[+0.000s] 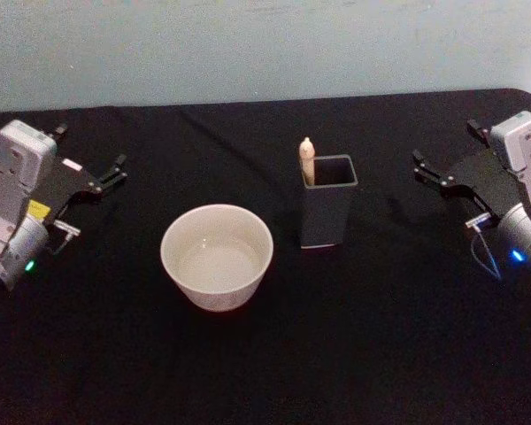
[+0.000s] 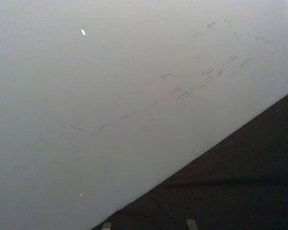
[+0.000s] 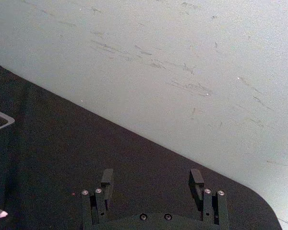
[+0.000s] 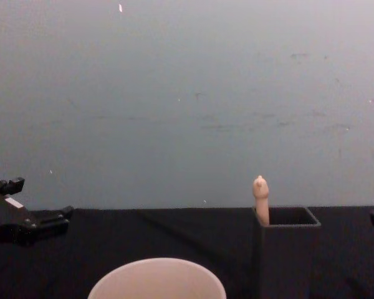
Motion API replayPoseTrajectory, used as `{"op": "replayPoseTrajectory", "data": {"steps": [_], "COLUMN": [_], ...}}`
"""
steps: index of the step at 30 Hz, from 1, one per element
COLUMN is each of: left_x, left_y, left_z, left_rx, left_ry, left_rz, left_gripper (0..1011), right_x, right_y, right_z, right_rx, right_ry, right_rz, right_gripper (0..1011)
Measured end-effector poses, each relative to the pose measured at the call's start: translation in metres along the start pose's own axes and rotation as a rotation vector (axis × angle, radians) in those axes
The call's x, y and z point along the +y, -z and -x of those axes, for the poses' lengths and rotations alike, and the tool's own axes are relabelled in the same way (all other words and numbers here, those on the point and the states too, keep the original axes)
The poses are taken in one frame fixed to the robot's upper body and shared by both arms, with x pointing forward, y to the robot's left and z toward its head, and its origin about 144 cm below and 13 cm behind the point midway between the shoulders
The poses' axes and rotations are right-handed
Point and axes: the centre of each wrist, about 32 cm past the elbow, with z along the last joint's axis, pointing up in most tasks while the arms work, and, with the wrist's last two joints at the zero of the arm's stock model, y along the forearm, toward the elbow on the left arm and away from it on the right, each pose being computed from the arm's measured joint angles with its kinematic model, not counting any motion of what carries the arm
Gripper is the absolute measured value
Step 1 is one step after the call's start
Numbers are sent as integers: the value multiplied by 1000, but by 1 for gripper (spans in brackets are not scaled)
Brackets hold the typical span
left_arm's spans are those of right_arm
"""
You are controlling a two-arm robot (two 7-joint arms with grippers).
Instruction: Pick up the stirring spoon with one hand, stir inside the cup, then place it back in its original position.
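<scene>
Stirring spoon (image 1: 307, 160) stands in the dark grey square holder (image 1: 327, 212), knob up at its far-left corner; cream cup (image 1: 217, 257) near the holder's left. Left gripper (image 1: 113, 173) well left of the holder, fingers apart, empty; right gripper (image 1: 422, 168) well right of it, fingers apart, empty.

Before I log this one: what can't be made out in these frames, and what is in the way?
Stirring spoon: shaft and bowl hidden inside the dark holder, head and chest views; just the knob end sticks out.
Cup: lower part cut off by the chest view's bottom edge.
Left gripper: cut off by the left wrist view's edge, bar two fingertips.
</scene>
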Motion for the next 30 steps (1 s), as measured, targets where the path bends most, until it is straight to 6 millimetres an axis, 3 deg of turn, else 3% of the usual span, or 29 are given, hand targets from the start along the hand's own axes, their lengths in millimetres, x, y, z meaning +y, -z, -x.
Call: {"op": "replayPoseTrajectory", "data": {"steps": [30], "left_x": [0], "left_y": [0], "left_z": [0], "left_rx": [0], "left_ry": [0], "left_rz": [0], "left_gripper": [1001], "right_x": [0], "right_y": [0], "right_z": [0], "right_rx": [0], "right_ry": [0], "right_rz": [0], "right_gripper": [1000]}}
